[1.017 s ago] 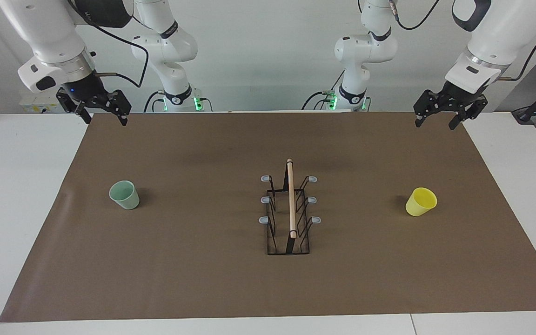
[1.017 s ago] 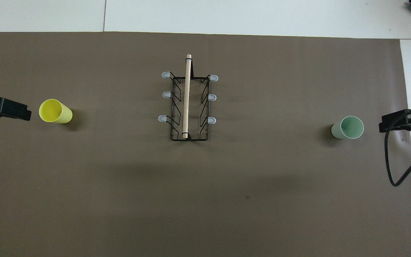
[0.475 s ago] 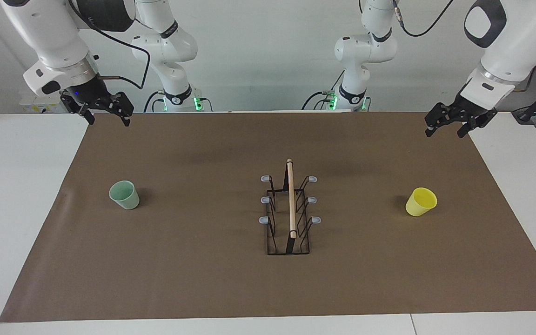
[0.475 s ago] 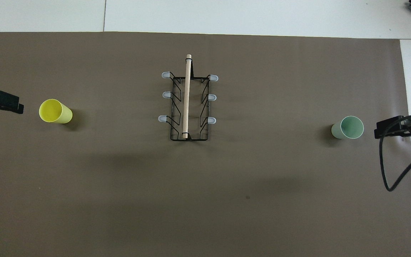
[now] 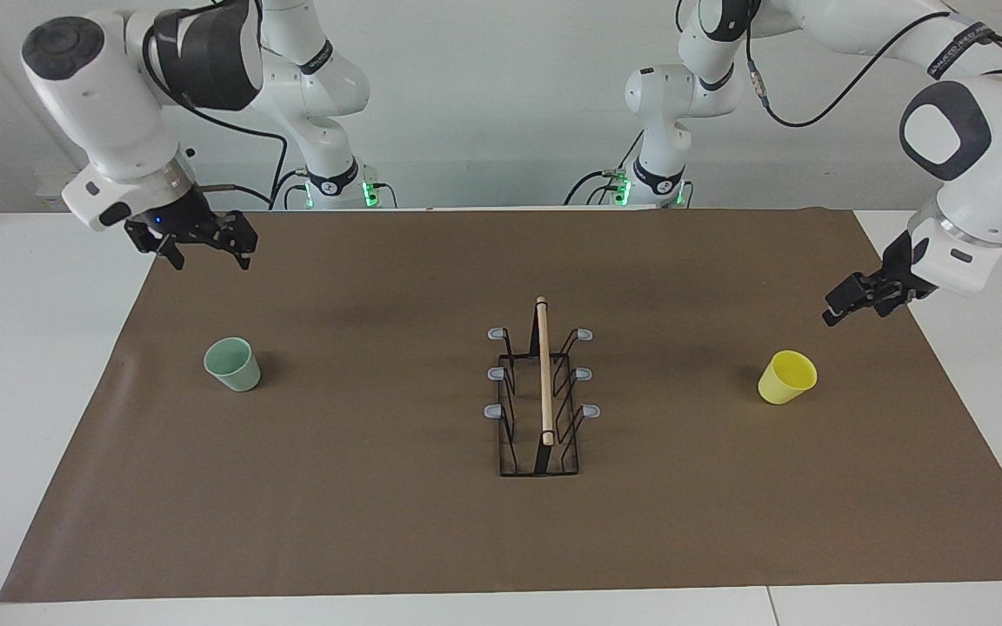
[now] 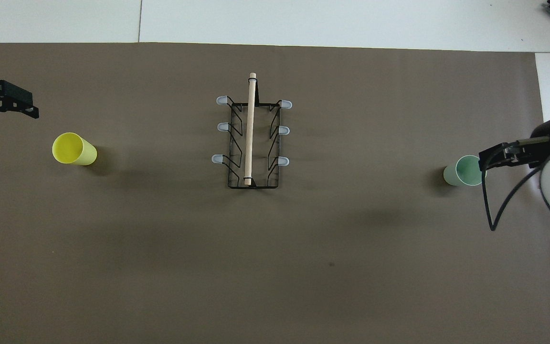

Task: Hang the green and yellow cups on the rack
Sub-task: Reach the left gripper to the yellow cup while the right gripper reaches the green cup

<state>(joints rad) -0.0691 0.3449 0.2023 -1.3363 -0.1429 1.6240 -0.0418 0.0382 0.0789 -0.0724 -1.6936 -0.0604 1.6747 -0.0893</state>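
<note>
Cups (image 5: 232, 365) unmoved — both end effectors lower

The rack (image 6: 251, 143) is standing mid-mat, the only tall obstacle. Taking twelve as pointing away from the robots, the yellow cup (image 6: 72, 149) is sitting well apart at its nine o'clock and the green cup (image 6: 463, 171) at its three. Bare mat (image 6: 351, 267) is lying all round each cup, leaving room from above and from every side.

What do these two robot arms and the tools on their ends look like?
Both arms are glossy white, rounded segments with dark grey joint caps and black bands. Each ends in a black two-fingered tool: left tool, right tool. Black cables loop along the arms, and green lights glow at the bases.
</note>
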